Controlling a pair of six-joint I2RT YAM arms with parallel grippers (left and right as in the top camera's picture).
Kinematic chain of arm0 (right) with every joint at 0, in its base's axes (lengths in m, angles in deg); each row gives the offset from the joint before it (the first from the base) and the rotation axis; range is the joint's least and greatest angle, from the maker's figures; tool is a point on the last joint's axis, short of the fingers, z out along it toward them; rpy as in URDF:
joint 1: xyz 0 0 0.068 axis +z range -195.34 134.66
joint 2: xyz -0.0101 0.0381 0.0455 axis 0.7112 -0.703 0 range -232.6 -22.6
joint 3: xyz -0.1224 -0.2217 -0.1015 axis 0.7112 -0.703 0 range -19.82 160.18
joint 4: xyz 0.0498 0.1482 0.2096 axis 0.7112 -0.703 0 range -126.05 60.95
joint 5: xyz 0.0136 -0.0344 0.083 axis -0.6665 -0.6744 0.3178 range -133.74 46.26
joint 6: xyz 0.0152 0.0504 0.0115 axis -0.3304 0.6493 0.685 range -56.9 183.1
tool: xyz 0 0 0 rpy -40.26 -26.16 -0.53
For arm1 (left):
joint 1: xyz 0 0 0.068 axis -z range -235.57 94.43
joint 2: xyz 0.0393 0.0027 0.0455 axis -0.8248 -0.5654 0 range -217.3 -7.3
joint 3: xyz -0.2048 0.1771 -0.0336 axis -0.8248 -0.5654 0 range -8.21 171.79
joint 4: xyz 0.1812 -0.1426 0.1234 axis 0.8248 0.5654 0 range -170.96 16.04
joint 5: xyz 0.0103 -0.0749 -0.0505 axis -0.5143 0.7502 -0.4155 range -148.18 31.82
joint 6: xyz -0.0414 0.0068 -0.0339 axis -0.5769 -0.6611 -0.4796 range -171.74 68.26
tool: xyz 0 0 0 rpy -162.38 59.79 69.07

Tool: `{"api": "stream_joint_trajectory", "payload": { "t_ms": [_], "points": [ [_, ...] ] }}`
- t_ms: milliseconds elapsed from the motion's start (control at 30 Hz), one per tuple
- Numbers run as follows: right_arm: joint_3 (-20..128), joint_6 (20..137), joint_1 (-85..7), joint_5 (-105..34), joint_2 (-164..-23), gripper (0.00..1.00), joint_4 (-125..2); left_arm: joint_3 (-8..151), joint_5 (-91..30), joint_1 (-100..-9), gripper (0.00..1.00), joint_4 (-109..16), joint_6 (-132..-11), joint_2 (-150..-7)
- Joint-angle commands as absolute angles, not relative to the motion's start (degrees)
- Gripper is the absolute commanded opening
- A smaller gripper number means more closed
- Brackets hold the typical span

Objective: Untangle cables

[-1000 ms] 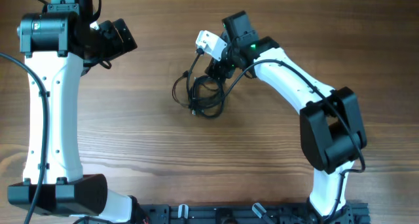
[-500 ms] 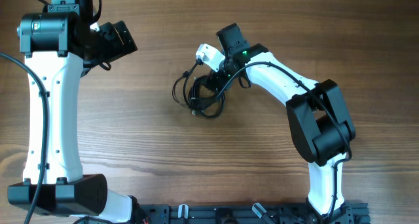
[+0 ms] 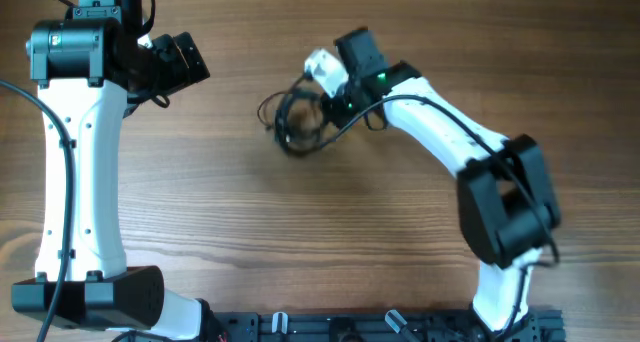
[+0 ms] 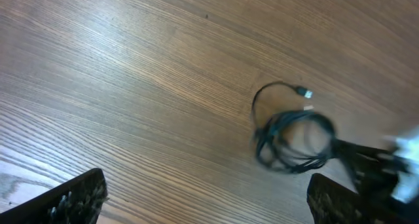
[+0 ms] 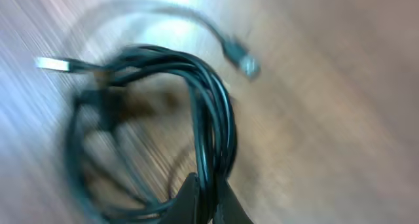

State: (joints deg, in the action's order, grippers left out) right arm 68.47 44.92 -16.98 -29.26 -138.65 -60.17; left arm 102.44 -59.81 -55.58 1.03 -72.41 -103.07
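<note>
The cables (image 3: 293,120) are a small tangle of thin dark loops on the wooden table, left of my right gripper (image 3: 323,106). In the right wrist view my right gripper (image 5: 208,196) is shut on several strands of the cables (image 5: 211,112), and the loops hang blurred above the wood. A pale silvery plug (image 5: 55,65) sticks out left and a dark plug (image 5: 240,56) lies at the top. My left gripper (image 3: 190,64) stays far left, open, with nothing between its fingers (image 4: 73,196). The left wrist view shows the cables (image 4: 291,140) ahead to the right.
The right arm (image 3: 450,132) curves from the table's front right edge to the tangle. The left arm (image 3: 80,152) stands along the left side. A black rail (image 3: 350,327) runs along the front edge.
My right gripper has shut on the cable bundle and pulled it up and slightly left, toward the table's back. The left arm has not moved.
</note>
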Motion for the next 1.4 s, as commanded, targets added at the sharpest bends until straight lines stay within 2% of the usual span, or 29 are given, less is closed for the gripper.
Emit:
{"api": "stream_joint_trajectory", "payload": {
  "t_ms": [0, 100, 233, 467, 567, 667, 767, 867, 1067, 1133, 1167, 1233, 1267, 1300, 1333, 1367],
  "points": [
    [71.5, 51.7, -16.8, -32.7, -129.4, 0.04, -61.9, 103.1, -56.3, -55.8, 1.00, 1.1, -71.4, -103.0],
    [71.5, 52.8, -16.8, -35.9, -126.2, 0.04, -65.2, 103.1, -46.8, -55.1, 1.00, 0.9, -66.7, -104.5],
    [71.9, 54.2, -17.0, -36.9, -124.8, 0.04, -68.7, 103.1, -41.9, -52.3, 1.00, -0.8, -63.2, -108.2],
    [72.2, 55.8, -17.9, -37.2, -122.0, 0.04, -69.3, 103.1, -46.8, -44.0, 1.00, -4.2, -60.6, -116.3],
    [72.2, 55.8, -18.0, -33.6, -120.1, 0.04, -69.7, 103.1, -47.3, -41.3, 1.00, -7.8, -47.9, -119.3],
    [72.2, 58.8, -18.0, -30.1, -117.5, 0.04, -70.3, 103.1, -47.1, -40.1, 1.00, -11.8, -41.6, -121.1],
    [72.2, 64.3, -18.0, -26.9, -115.2, 0.04, -70.3, 103.1, -40.8, -40.6, 1.00, -13.7, -44.1, -121.2],
    [72.2, 69.7, -18.0, -24.1, -112.7, 0.04, -69.2, 103.1, -26.7, -42.1, 1.00, -14.3, -53.4, -121.2],
    [72.2, 71.0, -18.0, -19.1, -112.4, 0.04, -68.6, 103.1, -20.7, -43.6, 1.00, -14.4, -58.7, -121.2],
    [72.2, 71.0, -18.0, -16.7, -112.4, 0.04, -68.6, 103.1, -20.7, -43.3, 0.86, -14.5, -58.7, -121.2],
    [72.2, 71.0, -18.0, -15.3, -112.4, 0.04, -68.5, 103.1, -20.8, -43.1, 0.76, -14.9, -58.7, -121.2],
    [72.2, 71.0, -18.0, -12.1, -112.4, 0.04, -68.4, 103.1, -21.2, -43.0, 0.75, -15.7, -58.7, -121.3],
    [72.2, 71.2, -18.0, -10.4, -112.4, 0.04, -68.4, 103.1, -21.9, -43.0, 0.65, -16.0, -58.7, -121.5],
    [72.2, 71.3, -18.0, -8.8, -112.3, 0.04, -68.4, 103.1, -23.2, -43.0, 0.46, -16.1, -58.7, -121.5],
    [72.2, 72.3, -18.0, -7.6, -112.1, 0.04, -68.4, 103.1, -25.2, -43.0, 0.20, -16.1, -58.7, -121.6],
    [72.2, 72.3, -18.0, -6.7, -111.9, 0.04, -68.3, 103.1, -26.4, -43.0, 0.04, -16.1, -58.7, -121.6]
  ]
}}
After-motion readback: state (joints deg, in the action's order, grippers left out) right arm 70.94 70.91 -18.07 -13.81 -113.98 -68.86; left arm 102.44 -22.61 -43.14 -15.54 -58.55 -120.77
